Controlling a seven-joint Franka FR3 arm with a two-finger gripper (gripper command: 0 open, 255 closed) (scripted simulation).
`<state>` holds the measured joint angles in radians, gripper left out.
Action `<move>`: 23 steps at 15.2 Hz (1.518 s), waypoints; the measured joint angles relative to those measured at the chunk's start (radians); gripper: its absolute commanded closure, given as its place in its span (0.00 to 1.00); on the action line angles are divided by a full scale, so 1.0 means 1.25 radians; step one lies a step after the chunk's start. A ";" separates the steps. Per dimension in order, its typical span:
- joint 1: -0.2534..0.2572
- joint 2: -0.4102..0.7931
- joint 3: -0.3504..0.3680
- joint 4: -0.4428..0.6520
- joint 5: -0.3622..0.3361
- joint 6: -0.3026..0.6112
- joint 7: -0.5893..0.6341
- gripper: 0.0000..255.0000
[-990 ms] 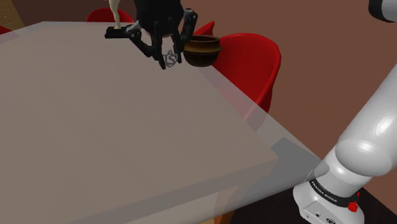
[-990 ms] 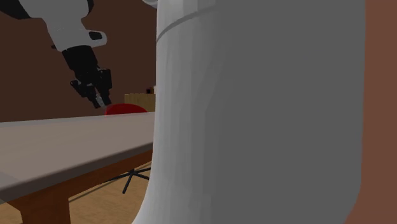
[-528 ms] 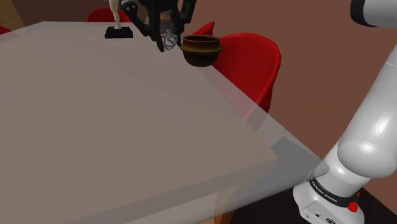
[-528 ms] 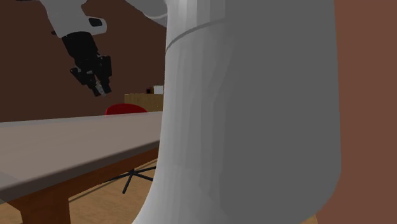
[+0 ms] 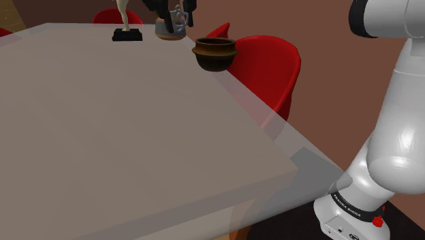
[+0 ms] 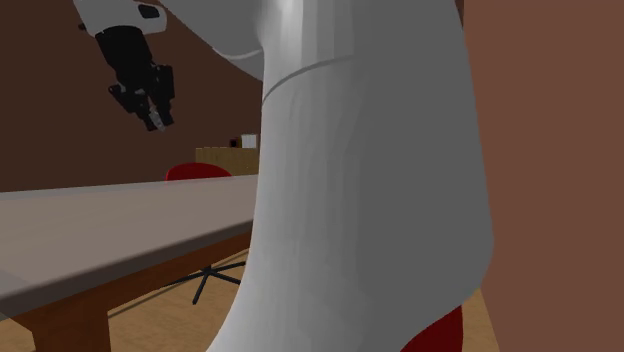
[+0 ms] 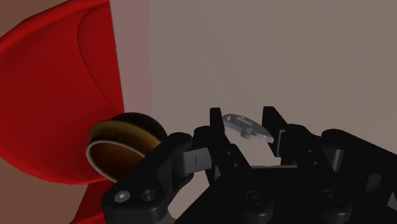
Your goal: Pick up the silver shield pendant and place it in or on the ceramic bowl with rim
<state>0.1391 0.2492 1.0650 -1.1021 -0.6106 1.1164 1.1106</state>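
Note:
The silver shield pendant (image 7: 247,125) is clasped between my gripper's (image 7: 244,121) black fingers, held upright. In the shoulder view my gripper (image 5: 177,22) hangs at the top edge with the pendant (image 5: 179,18) in it, well above the grey table (image 5: 136,136). It is up and to the left of the dark brown bowl (image 5: 214,53) with a lighter rim. That bowl stands by the table's right edge. In the wrist view the bowl (image 7: 119,147) sits off to the side of the fingers, not under them. The second exterior view has the gripper (image 6: 152,108) high over the tabletop.
A pale figure on a black base (image 5: 127,32) stands at the table's far side, with a small tan object (image 5: 169,33) beside it behind the gripper. Red chairs (image 5: 269,68) flank the bowl's edge of the table. The white arm (image 6: 360,200) blocks much of the second exterior view.
My gripper has risen with the pendant, from level with the bowl's left side to the top of the shoulder view. The bowl has not moved.

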 measured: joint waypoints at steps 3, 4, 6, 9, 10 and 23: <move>0.024 0.019 -0.007 0.047 -0.026 -0.032 -0.014 1.00; -0.007 0.001 -0.005 0.030 -0.011 -0.020 -0.030 1.00; -0.066 -0.026 -0.009 0.001 0.015 0.011 -0.070 1.00; -0.177 -0.091 -0.021 -0.058 0.076 0.064 -0.148 1.00; -0.213 -0.116 -0.030 -0.088 0.102 0.092 -0.173 1.00; -0.384 -0.134 -0.145 -0.108 0.140 0.208 -0.422 1.00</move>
<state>-0.3406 0.0822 0.8834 -1.2366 -0.4350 1.3766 0.5831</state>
